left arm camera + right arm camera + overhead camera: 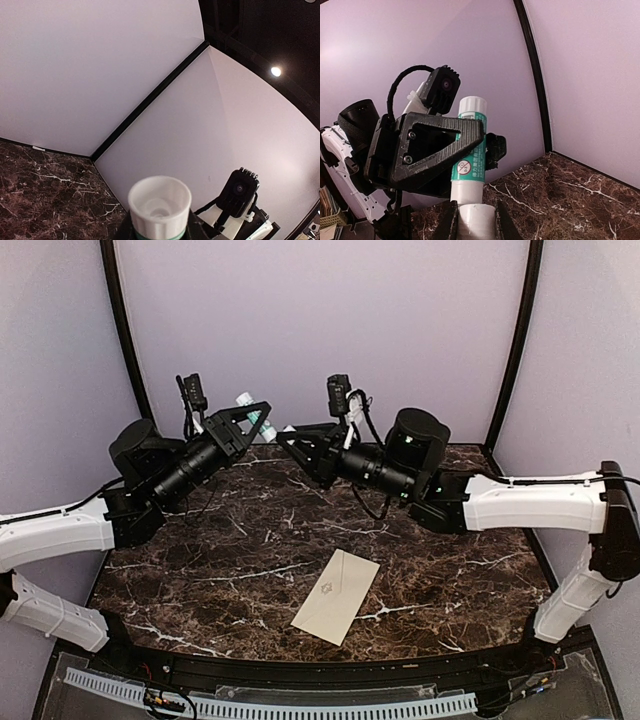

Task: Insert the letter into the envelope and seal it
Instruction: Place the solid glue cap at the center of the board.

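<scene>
The cream-yellow envelope (337,595) lies flat on the marble table near the front, flap side down, with a faint emblem at its middle. The letter is not in view. Both grippers are raised at the back of the table and meet on a green-and-white glue stick (262,426). My left gripper (250,420) is shut on the stick's green body (470,145); its ribbed white end (160,202) points at the left wrist camera. My right gripper (475,225) is shut on the stick's white cap (476,220), also seen in the top view (288,433).
The dark marble table (200,570) is enclosed by pale walls with black corner posts (125,330). A black rail and white cable strip (300,705) run along the near edge. The arms span the back half of the table.
</scene>
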`<state>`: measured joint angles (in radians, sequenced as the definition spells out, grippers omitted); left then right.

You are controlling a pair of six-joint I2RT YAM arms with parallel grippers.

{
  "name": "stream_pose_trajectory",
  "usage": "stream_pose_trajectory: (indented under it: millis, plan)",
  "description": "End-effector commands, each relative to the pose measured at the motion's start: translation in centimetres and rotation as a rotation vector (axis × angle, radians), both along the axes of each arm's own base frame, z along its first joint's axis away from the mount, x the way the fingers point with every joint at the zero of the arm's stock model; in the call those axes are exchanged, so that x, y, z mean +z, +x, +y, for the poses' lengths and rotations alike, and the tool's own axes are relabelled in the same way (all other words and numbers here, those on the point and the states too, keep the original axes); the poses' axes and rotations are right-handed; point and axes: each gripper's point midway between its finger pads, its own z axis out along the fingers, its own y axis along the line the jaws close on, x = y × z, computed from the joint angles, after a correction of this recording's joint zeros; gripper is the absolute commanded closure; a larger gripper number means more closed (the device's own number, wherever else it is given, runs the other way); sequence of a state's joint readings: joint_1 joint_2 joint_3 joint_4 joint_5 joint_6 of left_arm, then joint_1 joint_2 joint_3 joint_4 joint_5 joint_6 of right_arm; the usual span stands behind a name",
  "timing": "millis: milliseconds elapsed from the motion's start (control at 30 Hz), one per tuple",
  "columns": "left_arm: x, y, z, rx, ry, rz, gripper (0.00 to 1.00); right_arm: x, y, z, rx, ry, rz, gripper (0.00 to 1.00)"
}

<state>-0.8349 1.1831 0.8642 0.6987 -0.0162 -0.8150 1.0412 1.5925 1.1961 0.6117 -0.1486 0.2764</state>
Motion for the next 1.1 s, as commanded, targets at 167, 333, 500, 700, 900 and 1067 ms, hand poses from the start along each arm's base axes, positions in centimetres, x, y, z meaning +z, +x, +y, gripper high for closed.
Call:
stream_pose_trajectory:
  millis: [167,333,500,700,900,1067]
  plan:
    - [0.4,0.5,3.9,0.099,0.045,-0.025,1.00,-8.8,2.3,-3.3,-0.218,-0.221,0.260,1.00]
    - [-1.8,0.3,5.0,0.124,0.134,0.006,1.00,-17.7,3.1,-7.1,-0.330,-0.483,0.520,1.00]
    - [-3.3,-0.3,5.4,0.114,0.156,0.027,1.00,-26.3,2.6,-12.3,-0.393,-0.737,0.823,1.00]
    - [-3.9,-0.6,5.2,0.093,0.148,0.036,1.00,-32.4,2.0,-15.8,-0.379,-0.982,1.017,1.00]
    - [-4.3,-1.0,4.6,0.050,0.155,0.038,1.00,-34.8,3.4,-17.6,-0.380,-1.143,1.073,1.00]
    - [-4.5,-1.1,4.6,0.045,0.163,0.043,1.00,-35.8,3.9,-18.0,-0.375,-1.233,1.090,0.99]
